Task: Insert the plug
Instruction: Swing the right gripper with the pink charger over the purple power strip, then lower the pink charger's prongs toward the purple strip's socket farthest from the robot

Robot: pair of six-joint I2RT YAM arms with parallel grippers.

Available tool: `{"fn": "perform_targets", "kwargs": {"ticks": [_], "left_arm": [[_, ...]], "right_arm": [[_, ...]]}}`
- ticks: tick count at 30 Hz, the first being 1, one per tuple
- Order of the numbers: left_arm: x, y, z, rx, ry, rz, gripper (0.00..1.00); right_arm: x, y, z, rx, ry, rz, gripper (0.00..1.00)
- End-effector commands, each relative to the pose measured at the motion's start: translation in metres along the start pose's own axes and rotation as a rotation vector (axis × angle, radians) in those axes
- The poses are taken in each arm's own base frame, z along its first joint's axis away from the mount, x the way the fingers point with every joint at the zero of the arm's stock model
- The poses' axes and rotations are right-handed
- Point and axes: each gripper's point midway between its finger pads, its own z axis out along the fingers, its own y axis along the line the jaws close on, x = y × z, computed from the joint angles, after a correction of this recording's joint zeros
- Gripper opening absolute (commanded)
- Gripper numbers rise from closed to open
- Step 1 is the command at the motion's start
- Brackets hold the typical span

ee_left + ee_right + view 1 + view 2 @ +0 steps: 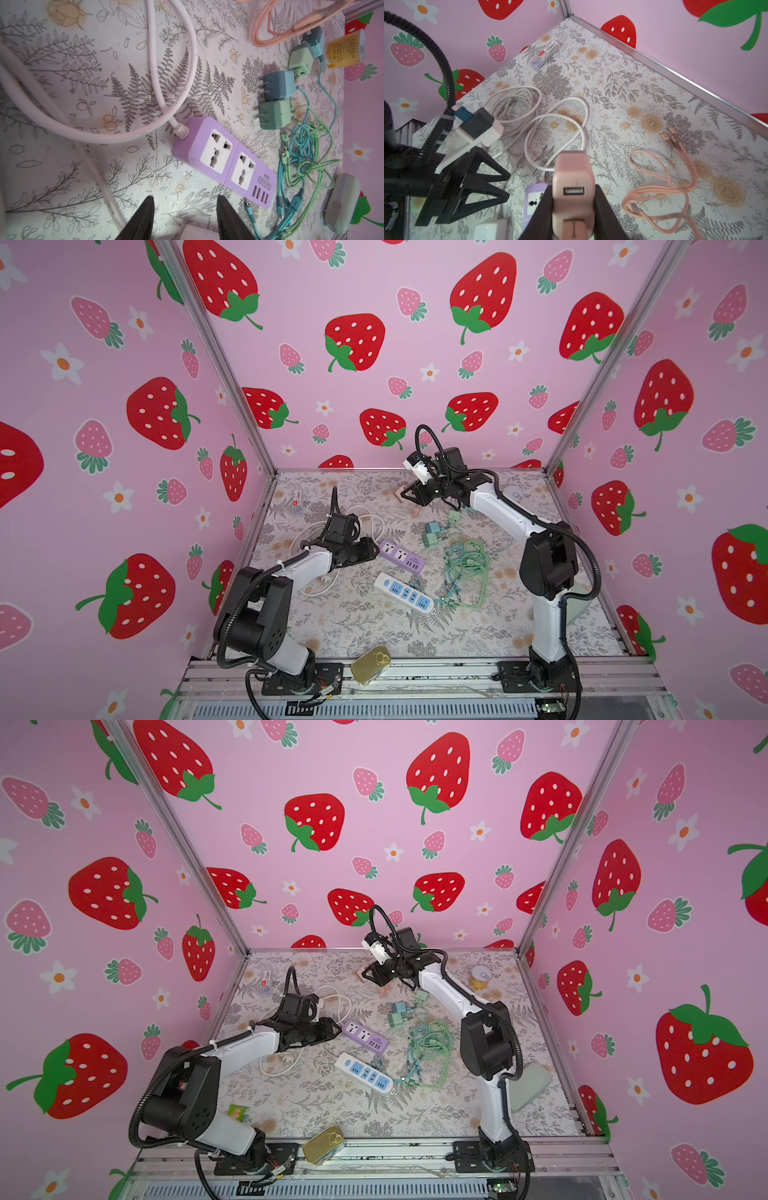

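Observation:
A pink charger plug (572,178) sits clamped between the fingers of my right gripper (573,187), USB port facing the camera. In both top views that gripper (405,493) hangs above the far middle of the table with the plug (363,974) at its tip. The purple power strip (401,556) lies mid-table, its two white sockets (216,153) facing up and empty. My left gripper (185,198) hovers low just left of the strip's cord end (374,549), jaws apart with nothing between the tips. A pale block edge shows between the finger bases.
A white-and-blue power strip (404,593) lies nearer the front. Green and teal chargers (434,533) and tangled green cables (465,568) lie right of the purple strip. A pink cable (664,187), white cord loops (556,128), a gold tin (370,664) and a yellow can (480,977) are also here.

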Motion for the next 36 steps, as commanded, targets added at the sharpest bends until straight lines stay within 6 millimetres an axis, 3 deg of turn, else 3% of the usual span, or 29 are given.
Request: {"fn": "perform_targets", "kwargs": {"ticks": [1,13,29,36], "left_arm": [[-0.020,-0.014,0.001,0.055,-0.041,0.019,0.49],[-0.023,-0.010,0.017,0.057,-0.028,0.004,0.41],[-0.021,-0.006,0.033,0.062,0.004,-0.026,0.29],[-0.015,-0.003,0.039,0.064,0.025,-0.039,0.25]], "right_arm": [[0.031,0.009,0.015,-0.009,0.120,-0.023,0.06],[0.076,0.032,0.034,-0.017,0.298,-0.063,0.07],[0.092,0.058,0.049,-0.057,0.356,-0.117,0.07],[0.101,0.059,0.055,-0.051,0.385,-0.128,0.07]]}}
